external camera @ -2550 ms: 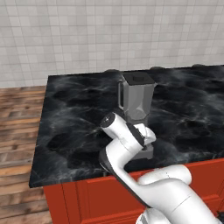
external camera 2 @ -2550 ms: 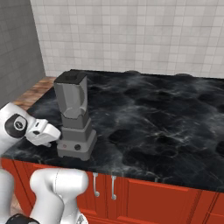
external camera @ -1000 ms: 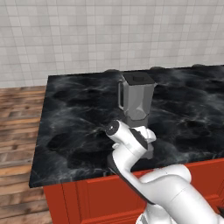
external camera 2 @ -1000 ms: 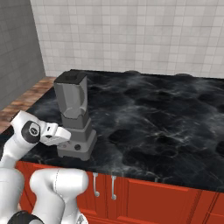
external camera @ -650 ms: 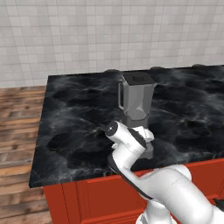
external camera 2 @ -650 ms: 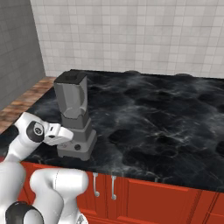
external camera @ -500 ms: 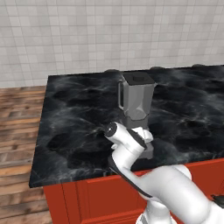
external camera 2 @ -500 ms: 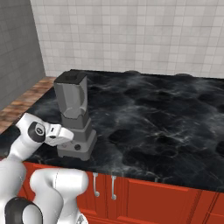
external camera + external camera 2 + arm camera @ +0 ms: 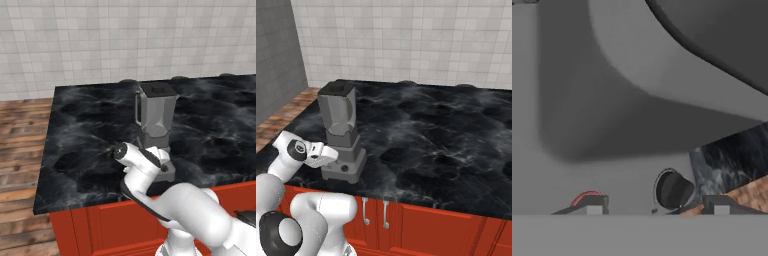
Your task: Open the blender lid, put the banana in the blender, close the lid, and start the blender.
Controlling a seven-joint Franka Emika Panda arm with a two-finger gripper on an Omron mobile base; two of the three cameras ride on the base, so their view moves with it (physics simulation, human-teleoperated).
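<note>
The blender (image 9: 156, 130) stands near the front edge of the black marble bench (image 9: 80, 145), jar upright, its long axis vertical, w/ the blender lid (image 9: 158, 90) sitting on the rim as far as I can tell. The gripper (image 9: 331, 154) is low, right up against the stepped base on its front-left side, pointing roughly level into it. In the hand view the fingers (image 9: 594, 205) are parted, nothing between them, and they sit v. close to the base face: the red button (image 9: 587, 196) is right behind one tip, the black knob (image 9: 673, 189) lies between the two tips, a bit nearer the other one. So the controls are dead ahead of the fingers, touching or near touching, can't say which. No banana to be made out, presumably inside the jar already, but the grey walls hide that. Judging by this, the arm is at the start-the-blender step, and the press wants a short push straight fwd onto the red button, w/ the tip lined up on it rather than on the knob beside it.
</note>
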